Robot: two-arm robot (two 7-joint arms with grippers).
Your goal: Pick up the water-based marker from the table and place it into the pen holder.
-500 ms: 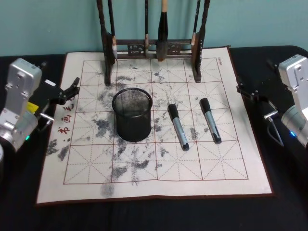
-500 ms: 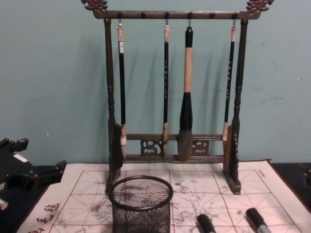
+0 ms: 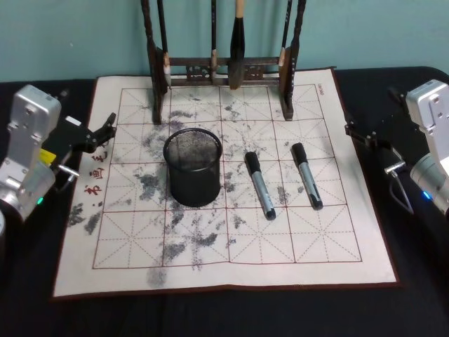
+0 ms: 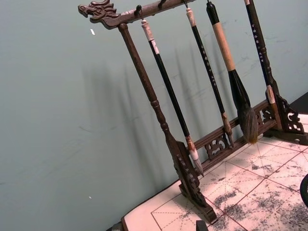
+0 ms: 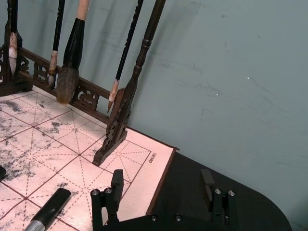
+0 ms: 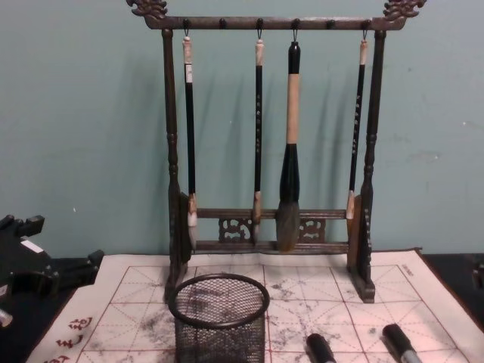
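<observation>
Two black-capped water-based markers lie on the ink-stained grid mat, one (image 3: 259,185) just right of the pen holder and the other (image 3: 306,175) farther right. Their caps (image 6: 321,349) (image 6: 398,340) show low in the chest view. The pen holder (image 3: 193,186) (image 6: 219,336), a black mesh cup, stands upright at the mat's middle. My left gripper (image 3: 106,128) (image 6: 66,243) hangs open over the mat's left edge, holding nothing. At the mat's right edge my right gripper (image 3: 353,132) (image 5: 162,185) is open and empty, with one marker (image 5: 48,209) off to its left.
A tall dark wooden brush rack (image 3: 224,70) (image 6: 272,234) with several hanging brushes stands along the mat's far edge, behind the pen holder. The mat (image 3: 210,260) lies on a black table, with a teal wall close behind.
</observation>
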